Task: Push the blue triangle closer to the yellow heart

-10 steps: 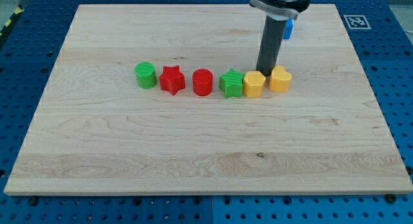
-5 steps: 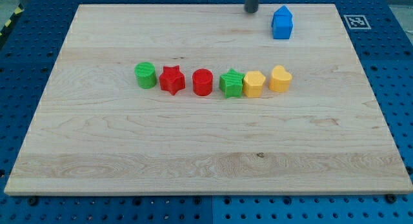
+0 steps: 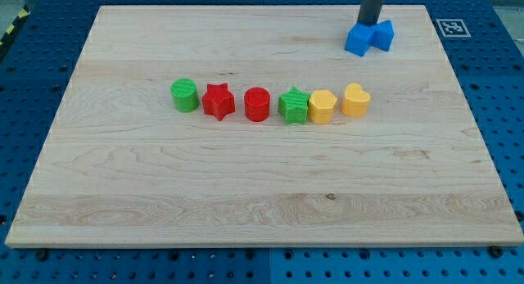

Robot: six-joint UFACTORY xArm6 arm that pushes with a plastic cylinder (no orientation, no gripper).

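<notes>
Two blue blocks sit touching near the view's top right: one on the left [image 3: 357,41] and one on the right [image 3: 383,33]. The right one is the triangle. My tip [image 3: 371,24] is just above them, at the notch where they meet, touching or nearly so. The yellow heart [image 3: 355,100] lies below them, at the right end of a row of blocks in the middle of the board, clearly apart from the blue pair.
Leftward from the heart, the row holds a yellow hexagon [image 3: 322,106], green star [image 3: 293,105], red cylinder [image 3: 257,104], red star [image 3: 218,101] and green cylinder [image 3: 185,96]. A marker tag [image 3: 453,27] sits at the board's top right corner.
My tip left the yellow blocks, went to the view's top, then moved right onto the blue blocks. The blue pair, one behind the other before, now lies side by side.
</notes>
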